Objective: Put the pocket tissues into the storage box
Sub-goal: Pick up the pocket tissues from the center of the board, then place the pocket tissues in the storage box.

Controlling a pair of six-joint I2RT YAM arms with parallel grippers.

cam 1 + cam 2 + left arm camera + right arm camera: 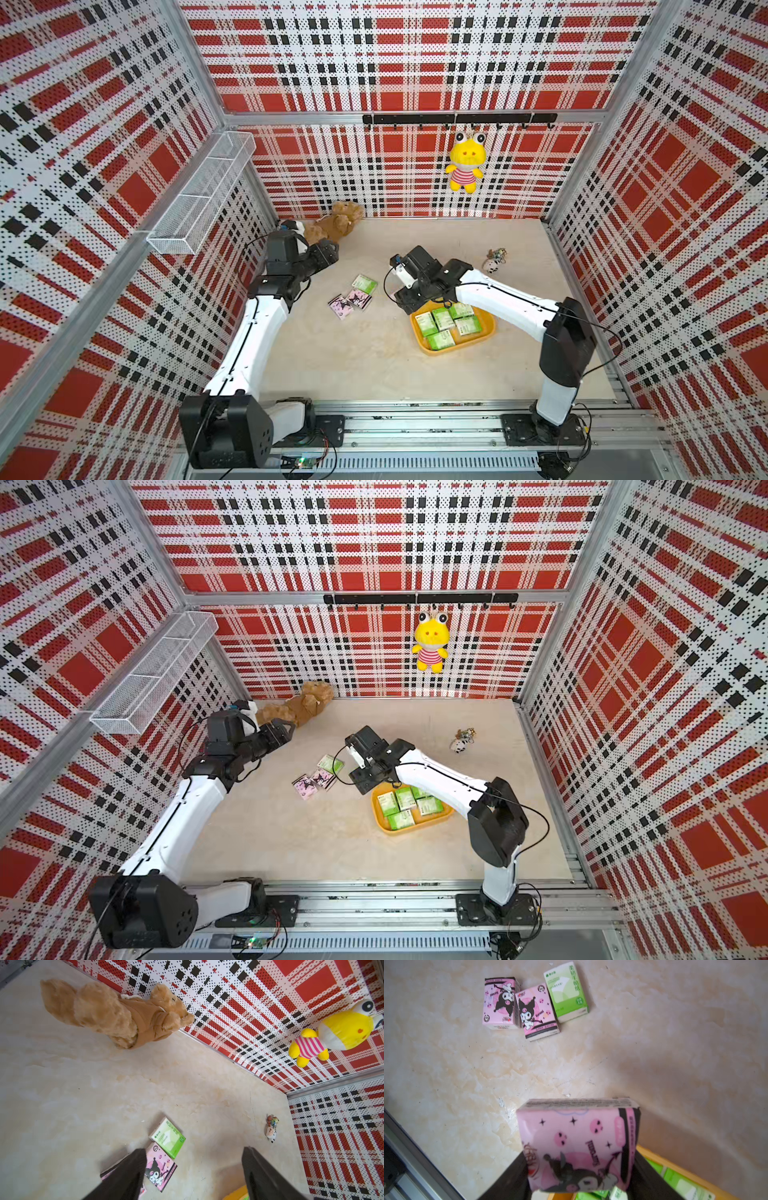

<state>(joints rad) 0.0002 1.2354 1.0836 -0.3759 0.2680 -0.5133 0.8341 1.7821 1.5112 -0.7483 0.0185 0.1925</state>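
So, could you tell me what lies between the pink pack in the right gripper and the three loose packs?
Only bare tabletop: the right wrist view shows nothing between the held pink pack and the three loose packs.

Red-black-white plaid pegboard walls [415, 62] w/ beige marbled floor [374, 365].

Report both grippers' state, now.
Left gripper: open, holding nothing.
Right gripper: closed on a pink tissue pack.
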